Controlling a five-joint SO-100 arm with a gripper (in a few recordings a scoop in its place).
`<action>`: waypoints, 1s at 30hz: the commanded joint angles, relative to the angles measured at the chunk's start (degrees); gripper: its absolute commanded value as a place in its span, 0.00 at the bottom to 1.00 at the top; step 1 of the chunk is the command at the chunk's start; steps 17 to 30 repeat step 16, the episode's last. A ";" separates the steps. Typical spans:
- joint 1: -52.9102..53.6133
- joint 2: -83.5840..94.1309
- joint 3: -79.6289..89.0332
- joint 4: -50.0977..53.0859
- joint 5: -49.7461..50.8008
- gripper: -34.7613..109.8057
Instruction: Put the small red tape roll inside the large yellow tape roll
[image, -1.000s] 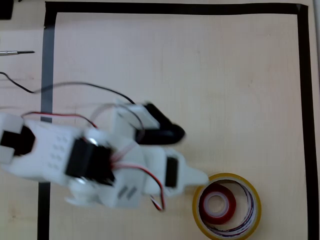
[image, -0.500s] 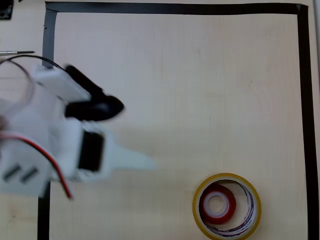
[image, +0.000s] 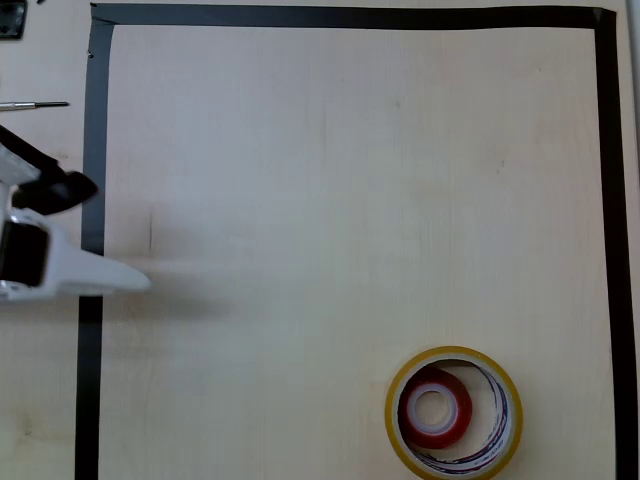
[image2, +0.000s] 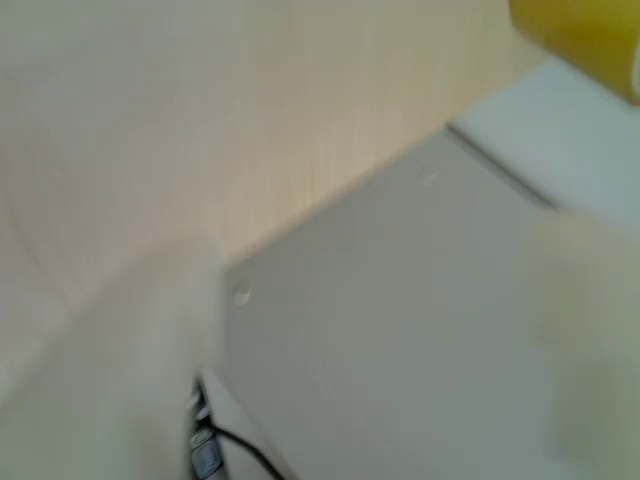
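Overhead view, far left edge: your gripper (image: 95, 232) sits over black tape border (image: 94, 150), white finger and black finger spread apart, released, holding nothing. Light wooden table (image: 350, 180) across middle. Lower right: small red tape roll (image: 435, 407) lies inside large yellow tape roll (image: 454, 412), well apart from your gripper. Wrist view blurred.

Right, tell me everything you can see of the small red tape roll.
In the overhead view the small red tape roll is a thick glossy red ring with a white inner core. It lies flat on the pale wooden table inside the large yellow tape roll, toward the left of its hole, near the bottom right of the black-taped area. The gripper is far away at the left edge.
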 joint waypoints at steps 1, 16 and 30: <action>-1.67 9.93 5.54 1.41 -0.70 0.26; -4.75 27.86 24.61 7.29 0.26 0.24; -4.75 27.86 24.61 7.29 0.26 0.24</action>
